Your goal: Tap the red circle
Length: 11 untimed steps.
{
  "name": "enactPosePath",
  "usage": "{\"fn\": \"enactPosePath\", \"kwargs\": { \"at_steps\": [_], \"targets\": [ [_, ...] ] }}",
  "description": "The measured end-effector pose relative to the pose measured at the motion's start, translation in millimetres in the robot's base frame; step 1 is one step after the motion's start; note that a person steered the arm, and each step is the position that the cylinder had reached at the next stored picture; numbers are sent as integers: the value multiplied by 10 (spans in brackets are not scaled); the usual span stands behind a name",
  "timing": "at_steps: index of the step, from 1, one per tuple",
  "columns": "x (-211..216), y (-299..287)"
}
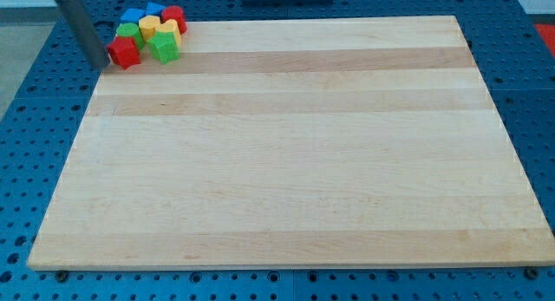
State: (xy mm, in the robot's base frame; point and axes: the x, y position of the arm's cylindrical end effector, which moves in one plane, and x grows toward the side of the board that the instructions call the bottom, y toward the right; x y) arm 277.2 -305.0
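A red rounded block (176,17), likely the red circle, sits at the top right of a tight cluster of blocks in the board's top left corner. A second red block (124,52), angular in shape, lies at the cluster's lower left. My tip (101,63) is at the board's left edge, just left of this angular red block, touching or nearly touching it. The cluster lies between my tip and the red rounded block.
The cluster also holds two blue blocks (135,16) (154,9), two green blocks (130,33) (163,46) and two yellow blocks (149,25) (170,30). The wooden board (295,162) lies on a blue perforated table (35,119).
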Motion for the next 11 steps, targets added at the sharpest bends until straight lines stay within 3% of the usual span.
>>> {"fn": "enactPosePath", "kwargs": {
  "at_steps": [3, 5, 7, 8, 9, 11],
  "targets": [
    [-18, 4],
    [663, 347],
    [720, 2434],
    [113, 3213],
    [-805, 3249],
    [-830, 3093]
  ]
}}
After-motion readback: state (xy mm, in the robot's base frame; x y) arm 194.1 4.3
